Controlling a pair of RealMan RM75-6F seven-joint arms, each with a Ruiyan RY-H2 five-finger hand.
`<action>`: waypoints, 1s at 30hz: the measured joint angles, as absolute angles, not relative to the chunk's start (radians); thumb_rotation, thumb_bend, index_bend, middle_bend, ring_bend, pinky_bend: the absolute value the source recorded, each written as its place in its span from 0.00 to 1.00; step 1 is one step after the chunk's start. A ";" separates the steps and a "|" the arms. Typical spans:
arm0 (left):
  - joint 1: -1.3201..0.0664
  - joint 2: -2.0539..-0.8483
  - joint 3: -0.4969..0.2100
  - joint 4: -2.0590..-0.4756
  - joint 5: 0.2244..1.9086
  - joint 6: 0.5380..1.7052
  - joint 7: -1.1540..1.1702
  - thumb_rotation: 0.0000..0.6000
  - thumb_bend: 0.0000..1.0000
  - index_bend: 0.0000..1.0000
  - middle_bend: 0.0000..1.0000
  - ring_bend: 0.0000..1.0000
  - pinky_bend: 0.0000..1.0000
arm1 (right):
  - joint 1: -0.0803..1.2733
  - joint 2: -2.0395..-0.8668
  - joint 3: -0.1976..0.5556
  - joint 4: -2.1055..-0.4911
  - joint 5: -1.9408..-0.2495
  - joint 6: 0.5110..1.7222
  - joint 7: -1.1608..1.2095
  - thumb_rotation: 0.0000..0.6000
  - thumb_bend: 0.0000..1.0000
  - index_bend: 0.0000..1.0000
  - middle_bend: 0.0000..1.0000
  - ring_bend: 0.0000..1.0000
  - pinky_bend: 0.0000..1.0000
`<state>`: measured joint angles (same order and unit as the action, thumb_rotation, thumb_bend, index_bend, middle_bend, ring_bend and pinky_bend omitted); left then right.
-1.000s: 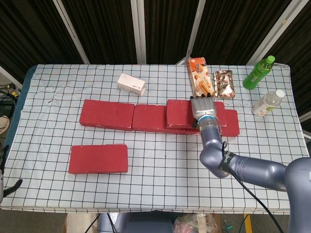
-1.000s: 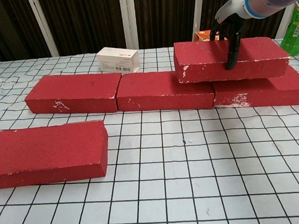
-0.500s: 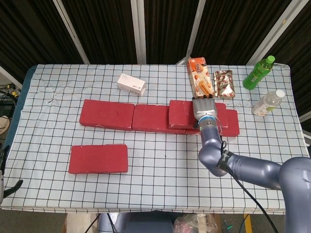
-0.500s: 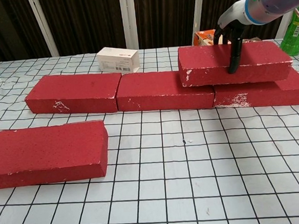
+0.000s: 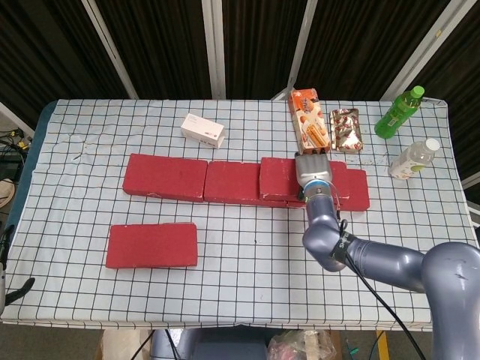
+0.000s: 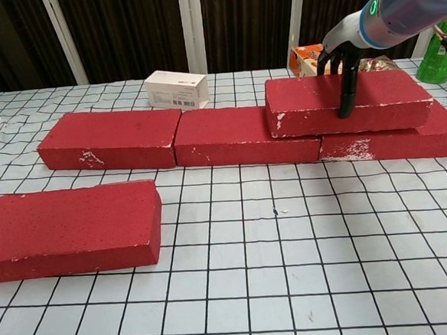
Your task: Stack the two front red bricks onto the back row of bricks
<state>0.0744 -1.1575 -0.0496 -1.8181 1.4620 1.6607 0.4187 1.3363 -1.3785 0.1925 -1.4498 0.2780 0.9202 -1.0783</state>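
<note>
Three red bricks form the back row: left, middle and right. A fourth red brick lies flat on top, across the seam between the middle and right ones. My right hand grips this top brick from above, one finger down its front face and the others over its back edge. One more red brick lies alone at the front left. My left hand is just in view at the left edge of the head view.
A white box sits behind the row. Two snack packs lie just behind my right hand. A green bottle and a clear bottle stand at the far right.
The brick in my right hand has come down from a slightly raised, tilted pose to lie flat on the back row. The hand still grips it.
</note>
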 measured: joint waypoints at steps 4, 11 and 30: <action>0.074 -1.158 -0.050 -1.819 1.460 1.660 0.421 1.00 0.00 0.06 0.00 0.03 0.22 | 1.336 -1.384 0.200 -1.446 0.280 0.922 -1.084 1.00 0.15 0.18 0.22 0.10 0.00; 0.072 -1.159 -0.052 -1.820 1.454 1.657 0.424 1.00 0.00 0.06 0.00 0.03 0.22 | 1.340 -1.392 0.213 -1.444 0.288 0.932 -1.097 1.00 0.15 0.18 0.22 0.10 0.00; 0.069 -1.155 -0.053 -1.820 1.446 1.651 0.421 1.00 0.00 0.06 0.00 0.03 0.22 | 1.346 -1.419 0.246 -1.431 0.313 0.966 -1.143 1.00 0.15 0.17 0.16 0.04 0.00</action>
